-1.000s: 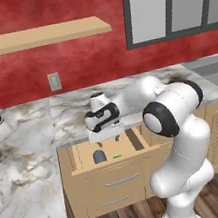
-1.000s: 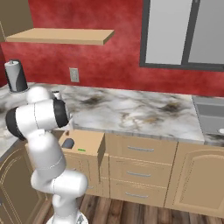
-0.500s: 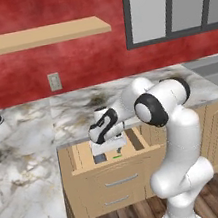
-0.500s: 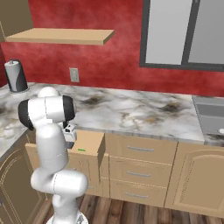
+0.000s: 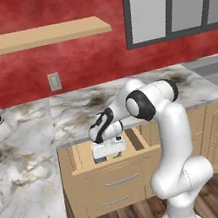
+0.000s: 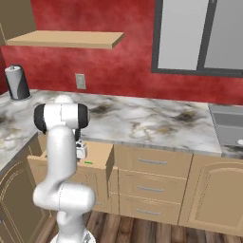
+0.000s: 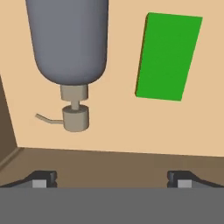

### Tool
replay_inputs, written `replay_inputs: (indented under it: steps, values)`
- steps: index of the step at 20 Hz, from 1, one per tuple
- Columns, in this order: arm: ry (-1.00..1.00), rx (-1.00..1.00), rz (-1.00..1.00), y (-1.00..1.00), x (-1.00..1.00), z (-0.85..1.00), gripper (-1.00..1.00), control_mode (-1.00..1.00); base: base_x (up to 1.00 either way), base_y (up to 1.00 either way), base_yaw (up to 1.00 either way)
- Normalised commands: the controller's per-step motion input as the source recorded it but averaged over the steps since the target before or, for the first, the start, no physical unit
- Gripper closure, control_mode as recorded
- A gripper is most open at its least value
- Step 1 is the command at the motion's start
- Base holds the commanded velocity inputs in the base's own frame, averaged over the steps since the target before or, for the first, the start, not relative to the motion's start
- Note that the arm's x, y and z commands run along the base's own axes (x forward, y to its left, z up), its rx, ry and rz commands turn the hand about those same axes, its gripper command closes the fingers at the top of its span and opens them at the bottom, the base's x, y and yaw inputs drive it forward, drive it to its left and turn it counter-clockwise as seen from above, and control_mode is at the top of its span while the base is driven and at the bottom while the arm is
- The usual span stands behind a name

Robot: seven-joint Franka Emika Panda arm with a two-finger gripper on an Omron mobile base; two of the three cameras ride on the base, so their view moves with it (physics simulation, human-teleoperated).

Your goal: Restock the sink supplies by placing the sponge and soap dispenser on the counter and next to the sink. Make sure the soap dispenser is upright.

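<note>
Two shapes: rounded grey soap dispenser (image 7: 70, 43), flat sponge (image 7: 168, 56)

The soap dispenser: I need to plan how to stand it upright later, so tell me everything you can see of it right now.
The soap dispenser lies on its side on the light wooden floor of the open drawer. Its body is a smooth dark grey rounded bottle, narrowing to a short tan neck and pump head with a thin spout bent off to one side. The green sponge lies flat beside it, apart from it. The gripper hangs above, open, touching nothing.
</note>
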Motion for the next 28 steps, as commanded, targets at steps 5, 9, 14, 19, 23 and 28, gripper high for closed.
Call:
replay_inputs:
  steps: [5, 9, 14, 19, 23, 28]
  values:
    - [0.14, 0.00, 0.00, 0.07, -0.18, -0.34, -1.00, -1.00, 0.00, 0.00, 0.00]
    - [0.05, 0.00, 0.00, 0.02, -0.75, -0.09, -1.00, -1.00, 0.00, 0.00, 0.00]
    - [0.09, 0.00, 0.00, 0.01, -0.98, 0.00, -1.00, -1.00, 0.00, 0.00, 0.00]
    - [0.04, 0.00, 0.00, 0.01, -1.00, 0.08, -1.00, -1.00, 0.00, 0.00, 0.00]
    - [0.00, 0.00, 0.00, 0.00, -0.98, 0.38, -1.00, -1.00, 0.00, 0.00, 0.00]
    - [0.00, 0.00, 0.00, 0.00, -0.59, 0.52, -1.00, -1.00, 0.00, 0.00, 0.00]
